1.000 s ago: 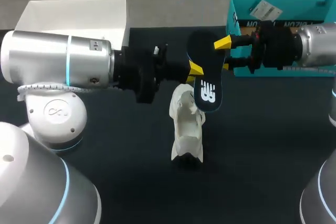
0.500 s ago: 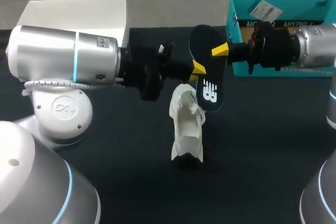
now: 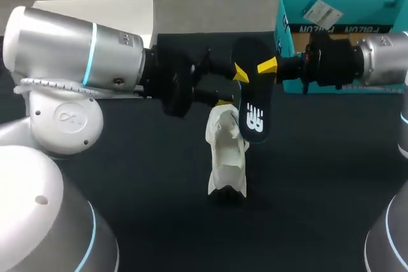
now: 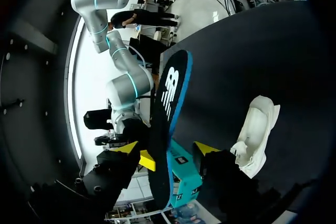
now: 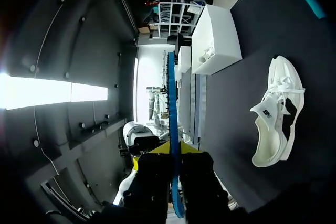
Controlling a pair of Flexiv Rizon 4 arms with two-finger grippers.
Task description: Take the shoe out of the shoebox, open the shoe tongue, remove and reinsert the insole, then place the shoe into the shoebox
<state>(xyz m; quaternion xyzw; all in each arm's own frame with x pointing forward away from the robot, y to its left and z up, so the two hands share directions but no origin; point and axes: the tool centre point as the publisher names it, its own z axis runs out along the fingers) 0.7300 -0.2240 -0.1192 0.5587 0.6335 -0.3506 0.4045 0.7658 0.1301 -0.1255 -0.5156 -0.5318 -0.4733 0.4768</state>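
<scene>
From the right edge, the right pincer is gripping the dark insole at upper centre; the left pincer is straddling it, fingers apart, above the white shoe on the desk.

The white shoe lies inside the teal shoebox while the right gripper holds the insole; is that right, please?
Not quite: the head view shows the white shoe on the table, outside the teal shoebox; the right gripper does hold the insole.
</scene>
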